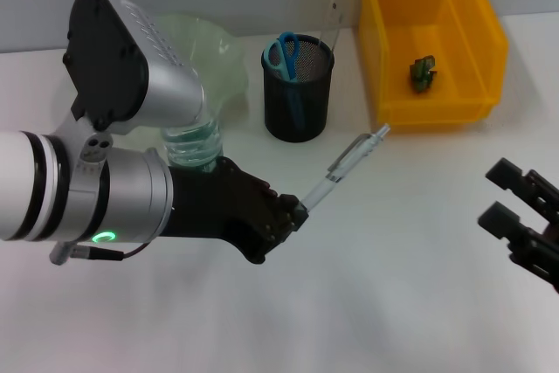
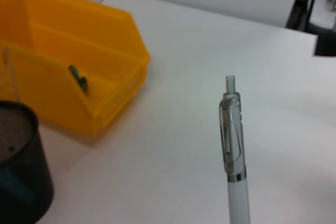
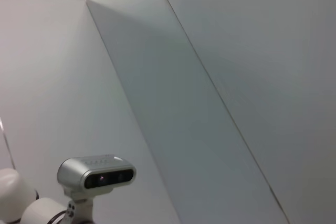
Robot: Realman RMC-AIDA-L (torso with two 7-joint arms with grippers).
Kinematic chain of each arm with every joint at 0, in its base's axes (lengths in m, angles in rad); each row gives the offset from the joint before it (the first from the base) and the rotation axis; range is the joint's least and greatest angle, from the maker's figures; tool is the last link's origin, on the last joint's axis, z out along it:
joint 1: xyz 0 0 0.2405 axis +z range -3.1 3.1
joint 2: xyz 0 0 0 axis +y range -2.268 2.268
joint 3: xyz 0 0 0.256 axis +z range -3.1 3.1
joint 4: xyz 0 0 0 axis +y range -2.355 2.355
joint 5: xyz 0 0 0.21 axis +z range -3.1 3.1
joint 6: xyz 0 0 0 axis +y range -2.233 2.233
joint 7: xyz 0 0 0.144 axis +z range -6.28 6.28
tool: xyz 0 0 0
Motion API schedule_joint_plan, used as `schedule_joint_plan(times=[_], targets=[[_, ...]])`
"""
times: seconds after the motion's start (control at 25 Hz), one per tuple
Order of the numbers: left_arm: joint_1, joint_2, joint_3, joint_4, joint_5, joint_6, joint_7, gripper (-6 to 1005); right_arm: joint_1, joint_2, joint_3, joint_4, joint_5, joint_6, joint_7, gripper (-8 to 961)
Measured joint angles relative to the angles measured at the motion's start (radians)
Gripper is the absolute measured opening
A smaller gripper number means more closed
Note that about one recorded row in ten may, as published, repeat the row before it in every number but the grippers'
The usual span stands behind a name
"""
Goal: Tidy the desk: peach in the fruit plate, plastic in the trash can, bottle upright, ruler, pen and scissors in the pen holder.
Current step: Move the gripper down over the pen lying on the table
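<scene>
While right gripper [image 1: 524, 216] idles, left gripper [image 1: 293, 216] clamps pen [image 1: 349, 168] (lifted, slanted).

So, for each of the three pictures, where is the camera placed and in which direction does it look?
Head view: on the robot's head, looking down at the desk; left claw holds the pen, right claw is at the desk's right edge.
Left wrist view: along the pen toward the yellow bin; no fingers show.
Right wrist view: faces a wall and the robot's head camera.
Head and left wrist views share pen, bin and pen holder.
</scene>
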Motion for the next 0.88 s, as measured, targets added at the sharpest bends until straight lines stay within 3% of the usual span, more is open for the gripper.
schedule_joint_plan(times=[0.88], targets=[[-0.004,0.001,-0.012,-0.061,-0.074,-0.033,0.104,120,0.073,0.005,-0.006,0.188,-0.002,0.218,-0.036,816]])
